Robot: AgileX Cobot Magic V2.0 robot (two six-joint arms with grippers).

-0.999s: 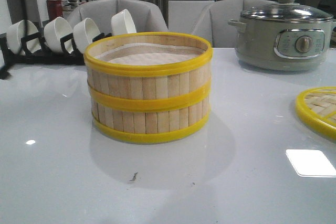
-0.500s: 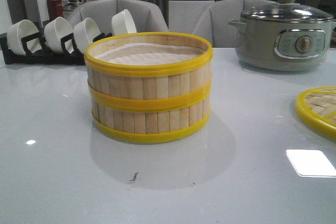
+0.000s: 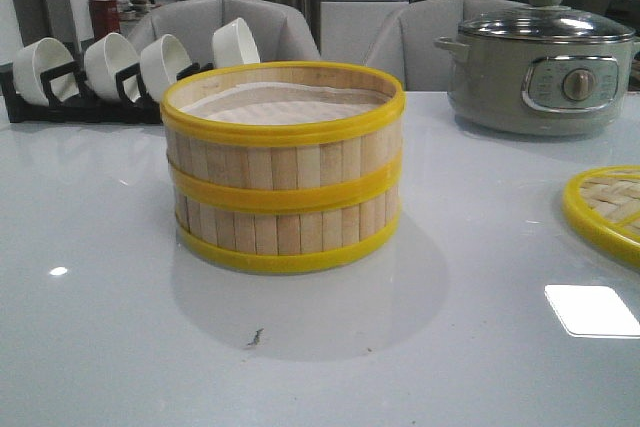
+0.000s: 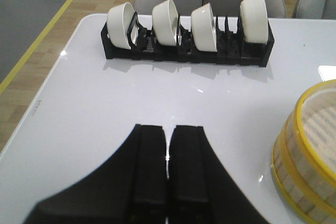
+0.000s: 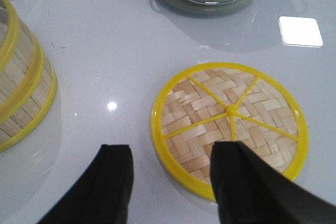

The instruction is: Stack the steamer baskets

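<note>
Two steamer baskets (image 3: 283,172) stand stacked one on the other in the middle of the white table, pale slats with yellow rims and a whitish liner inside the upper one. The stack also shows at the edge of the left wrist view (image 4: 310,156) and of the right wrist view (image 5: 21,87). My left gripper (image 4: 168,135) is shut and empty above bare table, apart from the stack. My right gripper (image 5: 173,153) is open and empty, above the near rim of the woven lid (image 5: 231,124). Neither gripper shows in the front view.
The flat woven-bamboo lid with a yellow rim (image 3: 610,209) lies at the right. A grey electric pot (image 3: 545,62) stands at the back right. A black rack with several white bowls (image 3: 100,72) stands at the back left, also in the left wrist view (image 4: 186,32). The table's left edge (image 4: 31,114) is near.
</note>
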